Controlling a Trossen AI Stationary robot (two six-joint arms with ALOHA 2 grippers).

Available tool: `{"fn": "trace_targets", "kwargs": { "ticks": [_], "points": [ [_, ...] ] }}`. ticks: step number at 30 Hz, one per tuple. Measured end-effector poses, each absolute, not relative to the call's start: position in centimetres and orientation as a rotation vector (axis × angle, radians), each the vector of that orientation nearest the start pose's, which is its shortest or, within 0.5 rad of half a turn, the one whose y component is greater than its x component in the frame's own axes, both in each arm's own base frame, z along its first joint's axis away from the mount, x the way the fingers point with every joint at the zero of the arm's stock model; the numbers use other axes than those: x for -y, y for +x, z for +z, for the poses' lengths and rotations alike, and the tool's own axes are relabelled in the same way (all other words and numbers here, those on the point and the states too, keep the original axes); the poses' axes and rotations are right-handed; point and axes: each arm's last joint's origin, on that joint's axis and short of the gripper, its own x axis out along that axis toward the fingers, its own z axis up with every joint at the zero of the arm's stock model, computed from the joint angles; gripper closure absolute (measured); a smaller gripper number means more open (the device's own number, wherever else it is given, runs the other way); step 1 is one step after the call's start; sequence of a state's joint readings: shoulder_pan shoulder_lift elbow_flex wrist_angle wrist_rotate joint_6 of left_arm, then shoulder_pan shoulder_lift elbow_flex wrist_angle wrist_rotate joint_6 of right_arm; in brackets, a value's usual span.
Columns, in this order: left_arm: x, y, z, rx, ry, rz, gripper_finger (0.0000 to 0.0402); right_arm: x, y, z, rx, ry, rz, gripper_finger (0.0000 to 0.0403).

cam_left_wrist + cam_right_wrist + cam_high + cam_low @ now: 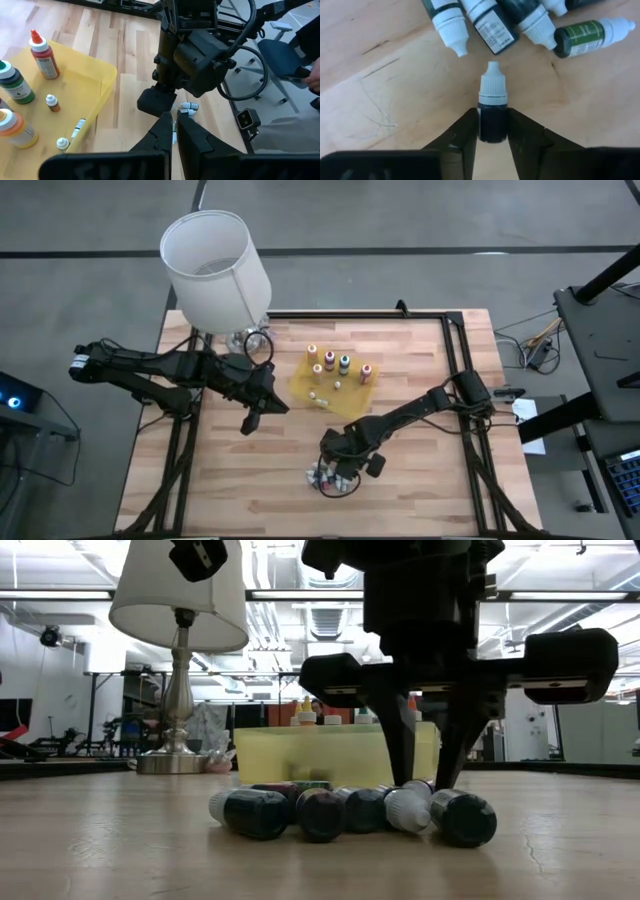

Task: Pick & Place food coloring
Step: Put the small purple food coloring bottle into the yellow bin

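Several small food coloring vials point(330, 480) lie on their sides in a cluster on the wood table near its front edge; the low view shows them as a row point(330, 812). My right gripper point(338, 470) points steeply down over them, shut on one dark vial with a white cap point(493, 112). Taller food coloring bottles point(330, 363) stand upright in the yellow tray point(350, 400) at mid-table, with tiny ones point(318, 397) beside them. My left gripper point(250, 423) hangs shut above the table, left of the tray, with nothing in it. My right gripper pinches the dark vial's body point(493, 125) between its two fingers point(466, 131), below the white cap. The fingers come from above, pointing steeply down, one on each long side. The cap points toward the other vials. The vial looks to lie on the table.
A lamp with a white shade point(215, 265) stands at the table's far left corner. Other loose vials point(490, 22), one green point(585, 34), lie just beyond the held one. Black rails point(455, 360) frame the table. Bare wood lies near left of the cluster.
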State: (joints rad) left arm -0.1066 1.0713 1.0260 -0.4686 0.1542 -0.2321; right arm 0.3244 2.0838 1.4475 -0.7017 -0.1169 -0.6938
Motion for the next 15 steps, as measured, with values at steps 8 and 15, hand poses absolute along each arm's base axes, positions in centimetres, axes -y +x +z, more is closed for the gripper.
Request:
{"fn": "trace_targets", "kwargs": {
  "ticks": [8, 15],
  "points": [
    [2.75, 22.33, 33.67, -0.541, -0.252, -0.163, 0.0401, -13.22, 38.25, 14.26, -1.175, -0.687, 0.802, 0.0336],
    [2.76, 22.34, 33.67, -0.546, -0.312, -0.147, 0.0401, -13.13, 38.16, 15.15, -1.183, -0.648, 0.740, 0.0335]
  ]
}}
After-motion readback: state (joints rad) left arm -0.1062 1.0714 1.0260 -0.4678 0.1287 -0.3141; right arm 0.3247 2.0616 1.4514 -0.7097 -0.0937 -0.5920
